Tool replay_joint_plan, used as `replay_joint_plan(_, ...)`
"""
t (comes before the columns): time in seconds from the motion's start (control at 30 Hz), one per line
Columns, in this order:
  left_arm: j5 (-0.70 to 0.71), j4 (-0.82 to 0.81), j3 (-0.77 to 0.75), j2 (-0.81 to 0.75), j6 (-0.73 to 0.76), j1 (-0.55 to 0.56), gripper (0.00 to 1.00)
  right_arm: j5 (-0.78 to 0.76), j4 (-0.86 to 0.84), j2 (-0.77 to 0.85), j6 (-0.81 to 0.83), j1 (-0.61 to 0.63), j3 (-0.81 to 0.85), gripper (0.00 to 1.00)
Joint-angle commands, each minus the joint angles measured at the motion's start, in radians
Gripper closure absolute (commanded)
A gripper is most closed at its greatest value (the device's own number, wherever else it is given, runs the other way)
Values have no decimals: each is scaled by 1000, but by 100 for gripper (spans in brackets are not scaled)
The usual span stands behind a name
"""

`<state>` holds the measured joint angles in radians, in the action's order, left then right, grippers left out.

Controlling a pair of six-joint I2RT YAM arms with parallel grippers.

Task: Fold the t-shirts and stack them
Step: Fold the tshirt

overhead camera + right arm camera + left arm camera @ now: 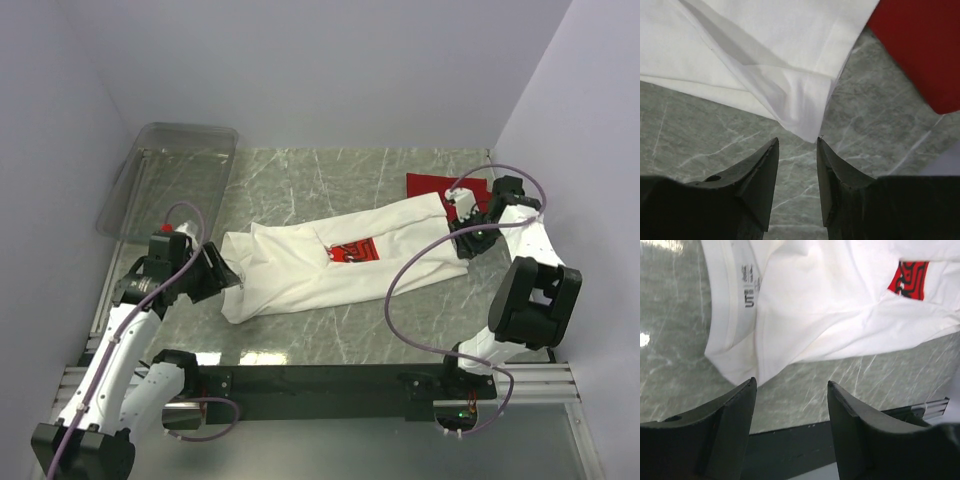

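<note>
As white cloth t-shirt with red square graphic (330, 262) is lying lengthwise between them, left end effector (228, 275) and right end effector (458, 215) are hovering apart, empty, collar and hem just ahead.

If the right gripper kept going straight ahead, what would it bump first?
Most likely the folded corner of the white t-shirt, just ahead of the right gripper with its jaws open. The red t-shirt lies off to the side. Depth is unclear; the table might come first.
</note>
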<state>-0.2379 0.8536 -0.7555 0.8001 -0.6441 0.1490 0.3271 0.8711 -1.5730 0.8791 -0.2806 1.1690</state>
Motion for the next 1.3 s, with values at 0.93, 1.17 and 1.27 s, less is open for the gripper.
replay_joint_plan(0.93,31,-562,219,10,-174,-3,39,112,-76,-38,163,-92,-74,48)
replay_joint_plan(1.17,43,-741,95,295,-100,-3,44,127,-75,-42,144,-92,-43,64)
replay_joint_plan(1.27,3,-771,30,450,-71,-3,51,147,-66,-39,144,-92,-39,75)
